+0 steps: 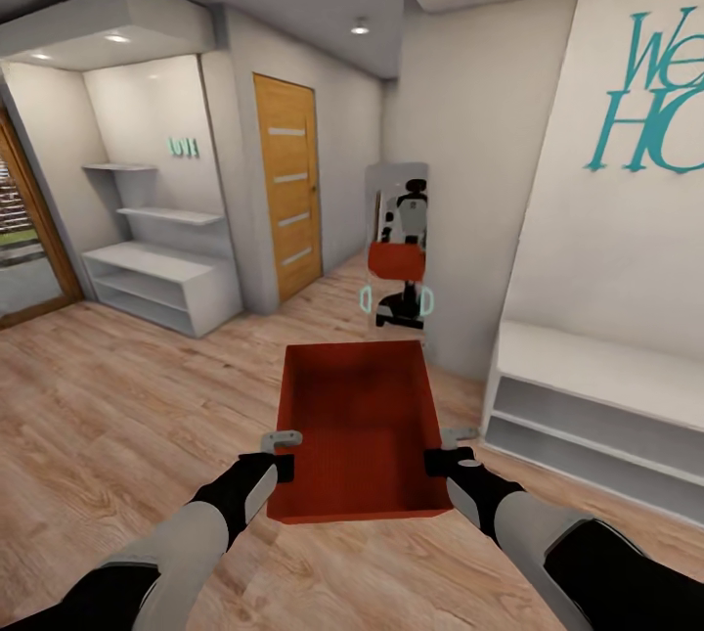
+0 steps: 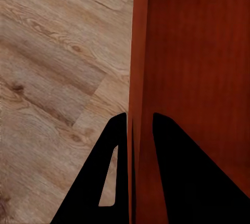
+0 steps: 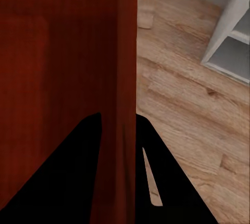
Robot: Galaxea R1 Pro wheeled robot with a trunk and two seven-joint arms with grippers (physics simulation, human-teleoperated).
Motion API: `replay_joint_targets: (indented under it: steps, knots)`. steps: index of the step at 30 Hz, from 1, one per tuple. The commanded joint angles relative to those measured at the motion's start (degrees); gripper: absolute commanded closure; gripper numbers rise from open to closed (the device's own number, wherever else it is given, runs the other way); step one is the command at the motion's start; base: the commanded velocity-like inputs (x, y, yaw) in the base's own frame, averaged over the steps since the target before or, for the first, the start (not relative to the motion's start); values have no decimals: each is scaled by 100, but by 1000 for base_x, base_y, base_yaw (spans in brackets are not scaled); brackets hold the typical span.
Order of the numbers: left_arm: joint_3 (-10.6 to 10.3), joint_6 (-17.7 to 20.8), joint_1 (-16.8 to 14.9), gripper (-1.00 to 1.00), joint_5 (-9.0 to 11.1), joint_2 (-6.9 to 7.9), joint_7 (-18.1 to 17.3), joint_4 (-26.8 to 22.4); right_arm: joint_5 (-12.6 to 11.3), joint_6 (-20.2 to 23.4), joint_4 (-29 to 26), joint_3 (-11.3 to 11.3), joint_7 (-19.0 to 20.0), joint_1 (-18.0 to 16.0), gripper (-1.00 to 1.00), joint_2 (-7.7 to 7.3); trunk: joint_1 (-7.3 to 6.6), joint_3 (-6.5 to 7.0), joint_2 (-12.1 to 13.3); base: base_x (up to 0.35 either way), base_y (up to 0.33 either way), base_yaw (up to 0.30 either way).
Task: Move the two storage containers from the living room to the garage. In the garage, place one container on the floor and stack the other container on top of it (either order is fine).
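Presently I hold one storage container [image 1: 357, 440] aloft between both arms, above the wood plank floor [image 1: 117, 416] of a hallway. My left claw [image 1: 284, 453] pinches its left wall, my right claw [image 1: 442, 449] its right wall, keeping it level for transit. Ahead, a mirror [image 1: 399, 254] reflects us.

Left end effector [image 2: 139, 146] clamps the orange-red storage container [image 2: 192, 67], one dark finger [image 2: 112, 182] outside its wall, the other inside; container fills the frame's right, light wood plank floor [image 2: 57, 67] the left.
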Motion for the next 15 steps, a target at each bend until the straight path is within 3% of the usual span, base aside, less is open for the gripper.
replay_joint_targets:
  steps: [1,15]
  knots:
    - [-11,-7,-4,100,-172,19,76,-30,-106,-30,140,-91,-27,-6,100,1,7,-12,-13,328,0,236]
    - [-11,-6,-1,100,-172,18,76,-30,-106,-29,140,-92,-27,-10,100,-7,7,-12,-13,328,0,256]
